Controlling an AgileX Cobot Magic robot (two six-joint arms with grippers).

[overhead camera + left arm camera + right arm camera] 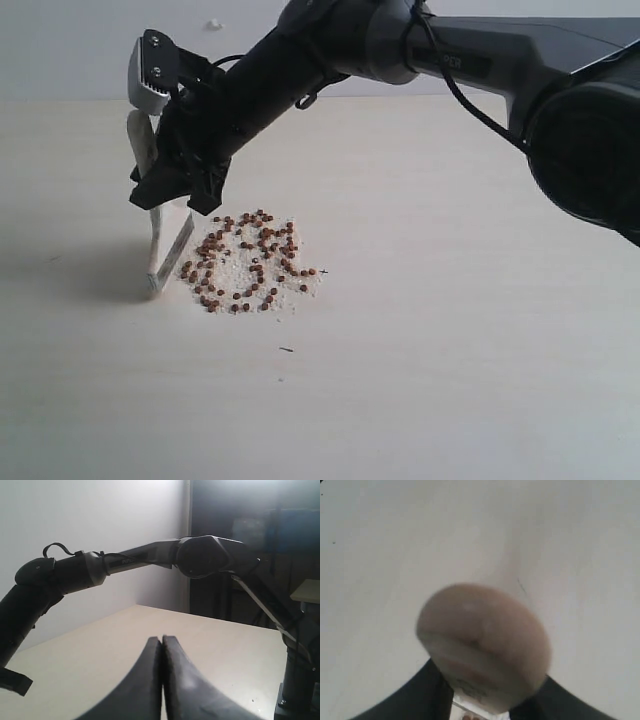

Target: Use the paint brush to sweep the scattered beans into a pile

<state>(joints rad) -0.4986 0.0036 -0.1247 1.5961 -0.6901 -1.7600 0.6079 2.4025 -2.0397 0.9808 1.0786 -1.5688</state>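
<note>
In the exterior view, the right gripper (176, 196) reaches across on its dark arm (300, 70), and its jaws are clamped on the paint brush (166, 246). The wooden handle sticks up above the jaws. The ferrule and pale bristles hang below them, tilted, with the bristle tips on the table (460, 360). The beans (250, 262) lie below the jaws and just to one side, gathered in a loose patch with pale crumbs. The nearest beans are right beside the bristles.

In the left wrist view, the left gripper (161, 647) has its jaws pressed together with nothing between them. It hovers above the bare tabletop (220, 640). Well beyond the jaws, the other arm (150, 557) stretches across. We see no beans or brush near these jaws.

In the right wrist view, the rounded end of the brush handle (482, 640) is close to the lens and blurred. It rises from between the two dark jaws, which sit against it on either side. Beyond it we see only pale table surface.
</note>
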